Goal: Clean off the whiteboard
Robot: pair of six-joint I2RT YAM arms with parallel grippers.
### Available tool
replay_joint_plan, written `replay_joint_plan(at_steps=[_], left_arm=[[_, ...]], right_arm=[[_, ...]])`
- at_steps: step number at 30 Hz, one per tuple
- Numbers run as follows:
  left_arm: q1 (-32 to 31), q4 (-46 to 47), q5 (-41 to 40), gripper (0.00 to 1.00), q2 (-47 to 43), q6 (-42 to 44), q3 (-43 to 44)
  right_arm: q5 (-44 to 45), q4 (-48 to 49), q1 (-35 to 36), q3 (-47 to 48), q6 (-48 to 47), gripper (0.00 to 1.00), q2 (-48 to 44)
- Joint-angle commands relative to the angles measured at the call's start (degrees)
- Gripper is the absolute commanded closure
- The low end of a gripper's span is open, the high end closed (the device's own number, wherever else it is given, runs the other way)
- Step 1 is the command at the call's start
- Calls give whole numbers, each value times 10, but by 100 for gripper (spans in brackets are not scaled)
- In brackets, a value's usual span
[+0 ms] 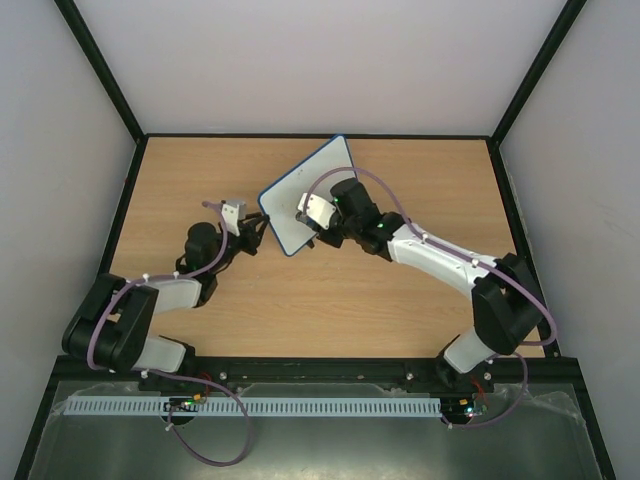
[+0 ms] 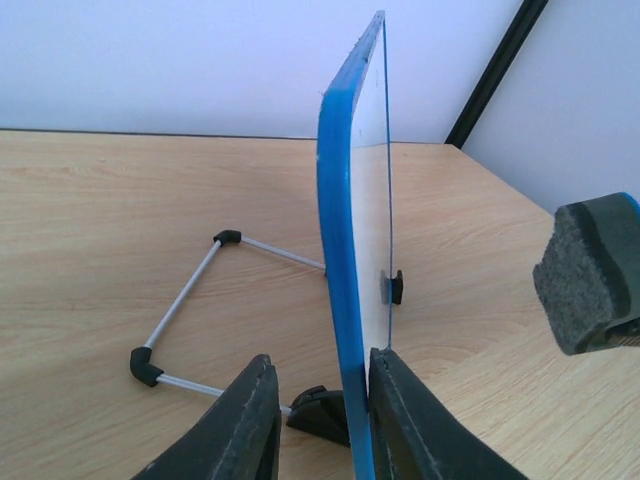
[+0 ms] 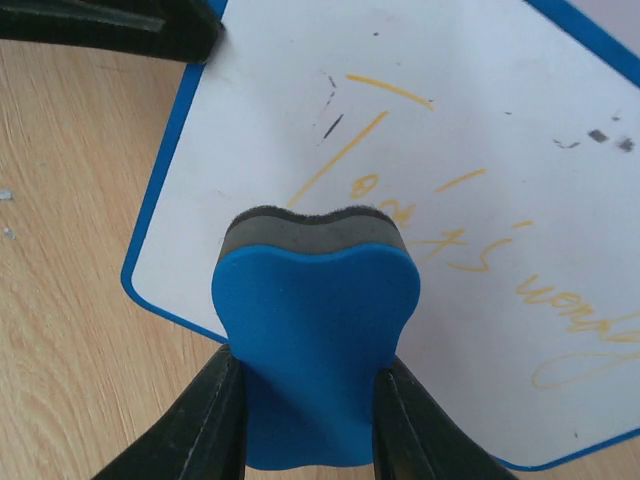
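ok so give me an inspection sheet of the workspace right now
surface: light wooden tabletop, a few tiny specks beside the board
job's things: small white whiteboard with a thin blue frame, upright on a wire stand, yellow writing not yet erased; blue foam eraser block with grey felt, off the board face
clutter: nothing seen
grippers: left gripper fingers closing around the board's side edge; right gripper shut on the eraser
cables: lilac cables loop along both arms
surroundings: white walls, black corner posts
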Motion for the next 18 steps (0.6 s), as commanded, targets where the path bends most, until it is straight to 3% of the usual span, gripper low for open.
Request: replay_joint_plan(at_steps=[1,6,18], left_arm=[[1,33,2,77,17,8,20],[2,20,17,92,29,31,38],[20,2,42,97,48,11,52]], right_arm=[[31,58,12,30,-4,98,32],[20,71,15,71,25,98,70],[20,105,16,133,109,98,136]])
